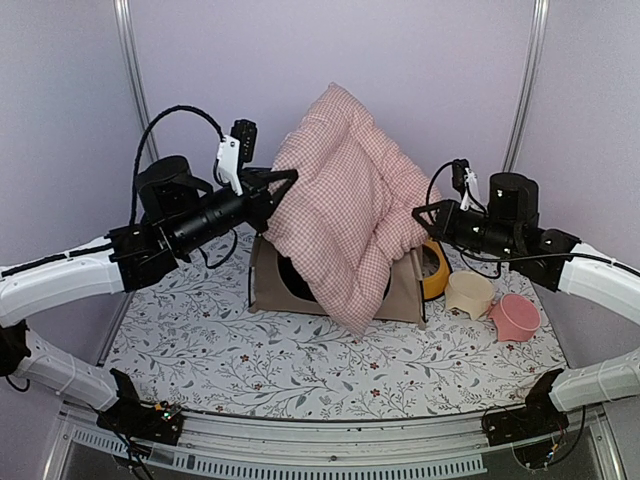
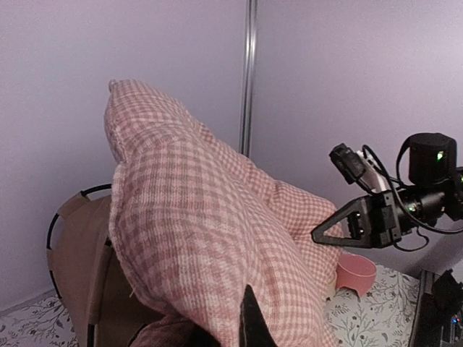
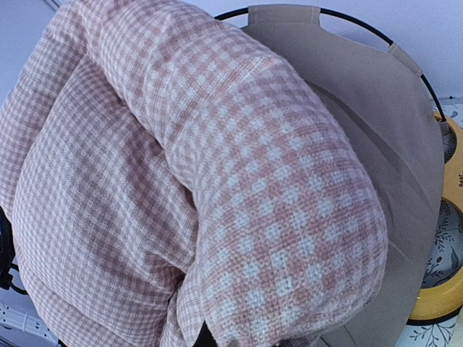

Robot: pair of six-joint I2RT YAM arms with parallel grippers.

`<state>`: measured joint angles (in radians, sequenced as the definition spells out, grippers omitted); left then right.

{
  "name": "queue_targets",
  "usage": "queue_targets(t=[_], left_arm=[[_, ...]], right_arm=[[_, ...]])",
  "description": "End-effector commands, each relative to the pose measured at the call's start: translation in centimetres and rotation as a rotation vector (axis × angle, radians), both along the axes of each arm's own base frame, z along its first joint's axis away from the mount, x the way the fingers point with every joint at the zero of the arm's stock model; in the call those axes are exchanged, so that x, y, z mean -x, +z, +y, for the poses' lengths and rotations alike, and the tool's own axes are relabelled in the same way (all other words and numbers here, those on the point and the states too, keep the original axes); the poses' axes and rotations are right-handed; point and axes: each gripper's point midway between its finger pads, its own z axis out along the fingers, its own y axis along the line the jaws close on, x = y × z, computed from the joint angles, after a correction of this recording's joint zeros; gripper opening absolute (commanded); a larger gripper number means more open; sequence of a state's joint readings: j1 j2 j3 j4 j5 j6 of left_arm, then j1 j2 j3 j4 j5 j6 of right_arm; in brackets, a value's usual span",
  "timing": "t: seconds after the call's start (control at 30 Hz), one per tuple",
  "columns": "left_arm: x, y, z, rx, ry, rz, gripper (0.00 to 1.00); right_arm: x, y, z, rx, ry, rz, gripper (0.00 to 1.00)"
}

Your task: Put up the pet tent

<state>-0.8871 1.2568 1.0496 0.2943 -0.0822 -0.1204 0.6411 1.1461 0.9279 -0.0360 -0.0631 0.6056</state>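
Pale lilac walls (image 1: 400,60) meet at thin metal posts (image 1: 129,60) — below, a floral-print table cover (image 1: 300,370), softly, evenly lit.

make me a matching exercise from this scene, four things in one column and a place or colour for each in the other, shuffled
Things
1. pet tent
2. checked cushion
3. yellow bowl stand
4. pink cup

Place or colour
a. pink and white, held up in the air by both grippers
b. furthest toward the right arm's side of the four
c. tan fabric, mostly hidden from view
d. half hidden behind the tent's corner

Pairs: 1-c, 2-a, 3-d, 4-b
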Motion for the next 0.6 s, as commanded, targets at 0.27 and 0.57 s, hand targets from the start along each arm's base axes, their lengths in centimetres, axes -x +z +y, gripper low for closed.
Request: queue_targets(t=[0.27,0.57], left_arm=[[10.4,-2.2,-4.0,-0.064,-0.411,0.050,0.00],[14.4,-7.5,-3.8,-0.112,-0.500,0.248,0.00]], right_arm=[[9.4,8.9,3.0,-0.018,0.320,-0.381,0.00],[15.2,7.0,5.2,-0.021,0.558,-0.309,0.00]])
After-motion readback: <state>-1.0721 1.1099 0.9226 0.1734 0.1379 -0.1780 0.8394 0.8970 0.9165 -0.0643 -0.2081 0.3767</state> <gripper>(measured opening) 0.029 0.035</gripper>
